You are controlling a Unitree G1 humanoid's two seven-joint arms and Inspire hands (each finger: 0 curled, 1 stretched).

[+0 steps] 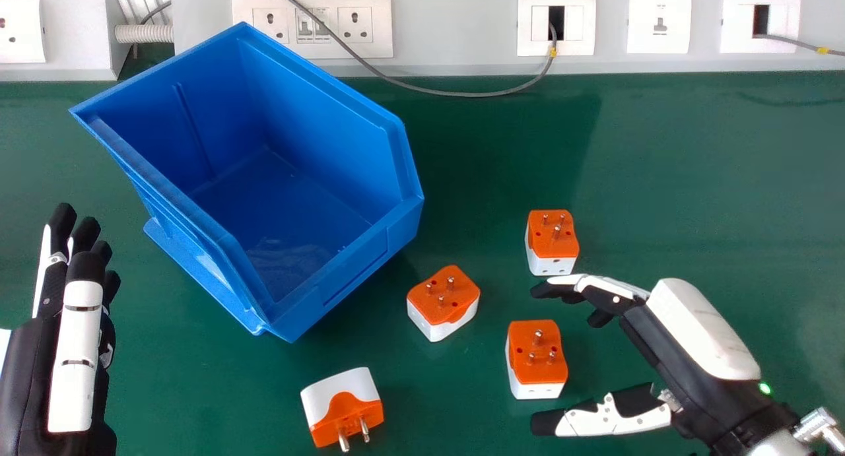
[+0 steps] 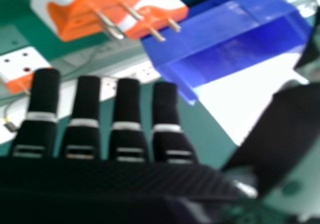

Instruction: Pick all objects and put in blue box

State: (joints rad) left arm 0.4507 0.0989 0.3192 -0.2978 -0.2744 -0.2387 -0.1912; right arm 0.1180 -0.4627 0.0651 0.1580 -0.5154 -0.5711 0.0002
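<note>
Adapters: four orange-and-white plug adapters, all outside the box, on the green table.
Nearest adapter: close to the near edge of the head view, its pins pointing toward that edge.
Middle adapter: just beside the box's near right corner, orange face and pins up.
Right-hand pair: a front adapter with a back adapter farther away, both with pins up, the two set apart.
Right hand: released, with fingers and thumb spread and nothing grasped; it reaches in from the right, the front adapter lying just off the gap between thumb and fingers, the back adapter near the fingertips. It does not touch the front adapter; whether it touches the back one, I cannot tell.
Blue box: to the left of the middle adapter, upright and set at an angle, its open top showing the inside floor.
Left hand: at the left edge, beside the box and apart from it, fingers straight, gripping nothing.
Table: green, under box and adapters.
Behind: a pale panel with wall sockets, a grey cable looping down in front.
</note>
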